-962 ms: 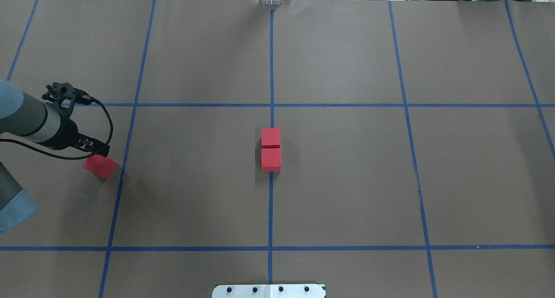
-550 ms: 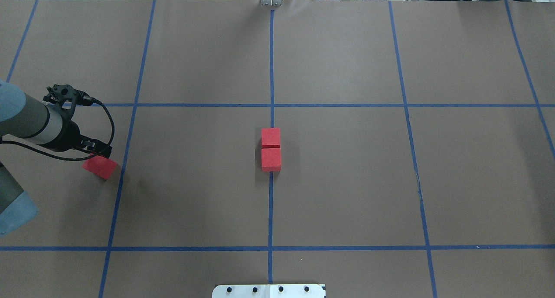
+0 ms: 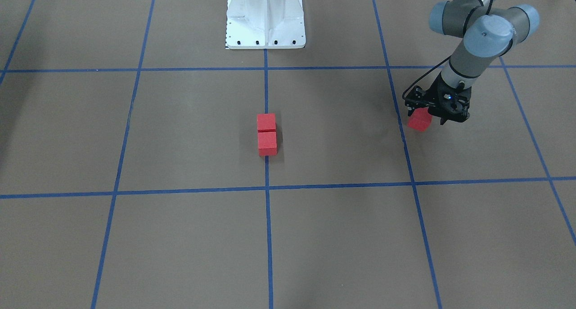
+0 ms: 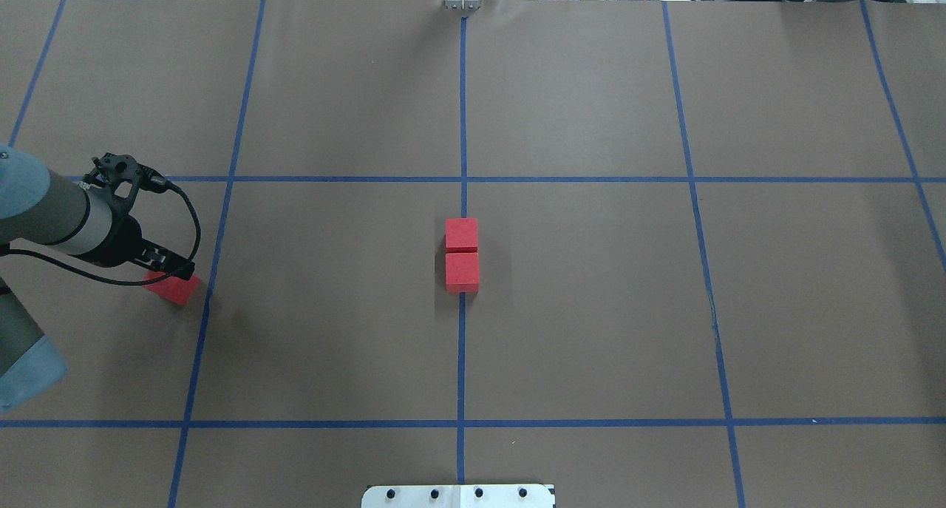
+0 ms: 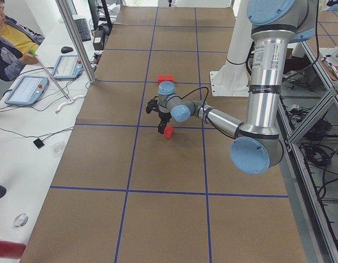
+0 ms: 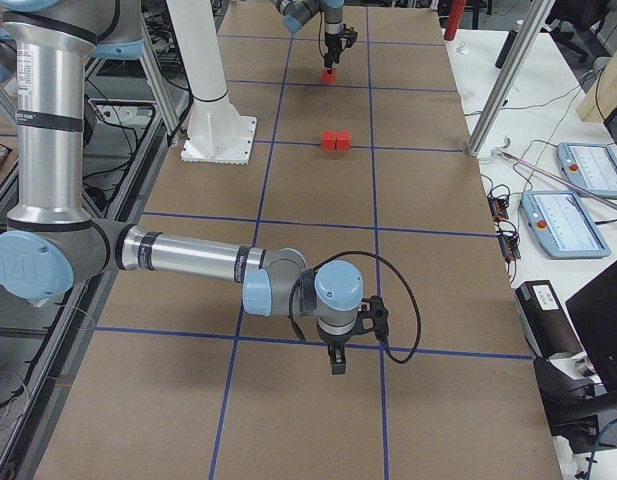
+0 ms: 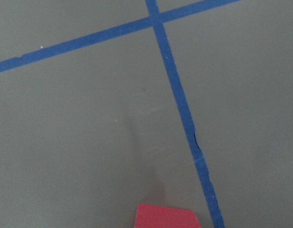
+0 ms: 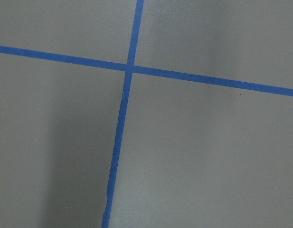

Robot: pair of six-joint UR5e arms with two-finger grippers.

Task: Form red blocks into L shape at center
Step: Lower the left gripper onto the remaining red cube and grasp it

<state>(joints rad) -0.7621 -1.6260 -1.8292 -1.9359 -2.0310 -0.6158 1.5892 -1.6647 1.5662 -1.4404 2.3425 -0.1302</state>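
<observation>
Overhead exterior: left end effector (image 4: 181, 273) over the stray red block (image 4: 171, 290), far from the centre pair (image 4: 462, 256), open and not yet gripping; seemingly light and rigid, pinch opposite flat faces.

Robotics lab: blue-taped grid table (image 4: 591, 308), teach pendants (image 5: 25, 90), aluminium frame (image 5: 75, 41)

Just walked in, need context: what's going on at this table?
Two red blocks sit end to end on the centre tape line. The left gripper is at the third red block, far out on the robot's left; it is open, not yet holding it. The right gripper hangs over the table at the other end. The L is not yet formed.
</observation>
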